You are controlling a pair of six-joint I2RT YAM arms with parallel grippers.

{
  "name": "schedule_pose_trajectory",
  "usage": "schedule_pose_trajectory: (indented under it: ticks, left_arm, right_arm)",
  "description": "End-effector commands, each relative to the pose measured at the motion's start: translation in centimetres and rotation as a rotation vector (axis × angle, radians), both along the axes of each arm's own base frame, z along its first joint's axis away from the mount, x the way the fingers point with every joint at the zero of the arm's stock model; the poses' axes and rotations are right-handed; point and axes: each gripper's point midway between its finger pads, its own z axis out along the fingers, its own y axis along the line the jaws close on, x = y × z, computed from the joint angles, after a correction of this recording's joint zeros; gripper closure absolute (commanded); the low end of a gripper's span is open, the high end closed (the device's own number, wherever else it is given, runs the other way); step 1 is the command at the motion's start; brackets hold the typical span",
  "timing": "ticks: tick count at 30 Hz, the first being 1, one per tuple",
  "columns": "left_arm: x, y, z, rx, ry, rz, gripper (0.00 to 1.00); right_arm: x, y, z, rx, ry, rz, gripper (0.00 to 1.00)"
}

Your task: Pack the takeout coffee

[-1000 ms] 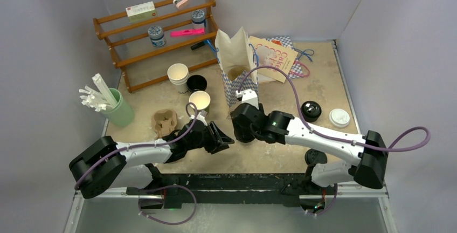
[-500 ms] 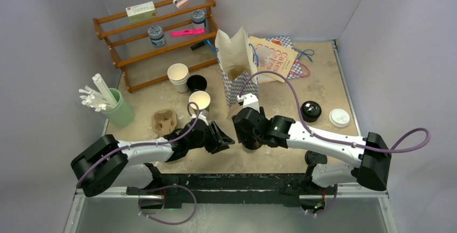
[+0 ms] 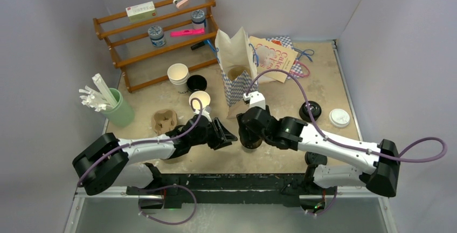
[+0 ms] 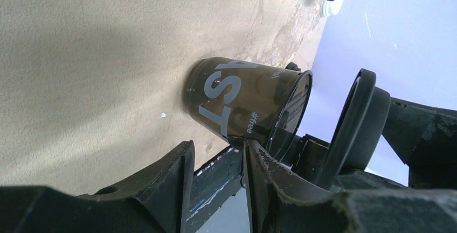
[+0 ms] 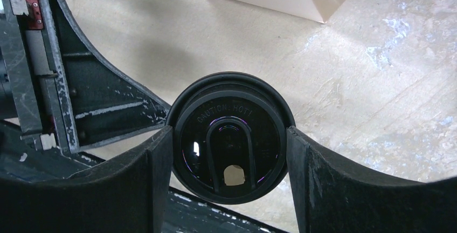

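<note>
Two grippers of mine are busy at the near middle of the table (image 4: 81, 55). At the left, my left gripper (image 4: 215, 155) lies low, its fingers about half apart with nothing between them. The cup (image 4: 237, 101) stands upright on the table just beyond their tips; I cannot tell if one tip touches its wall. The lid (image 5: 232, 114) hangs about level just above the rim of the cup, with a gap, not yet seated. My right gripper (image 5: 227, 136) holds the lid, one finger on each side of its edge.

I judge that the step in hand is closing the cup. The next move calls for centring the lid over the rim and pressing down evenly while the left gripper steadies the cup. After that, the cup must go into the open bag (image 3: 235, 63) behind.
</note>
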Motion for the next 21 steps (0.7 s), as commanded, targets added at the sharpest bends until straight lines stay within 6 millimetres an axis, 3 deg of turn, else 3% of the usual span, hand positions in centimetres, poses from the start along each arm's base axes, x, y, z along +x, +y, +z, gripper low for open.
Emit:
schedule_pose_trajectory:
  ticks: [1, 21]
  left_arm:
    - [0.8, -0.8, 1.3, -0.016, -0.045, -0.019, 0.6]
    - [0.3, -1.2, 1.1, -0.018, -0.033, -0.06, 0.61]
  right_arm:
    - [-0.9, -1.3, -0.3, 0.021, 0.008, -0.022, 0.48]
    - [-1.6, -1.4, -2.7, 0.005, 0.06, -0.021, 0.48]
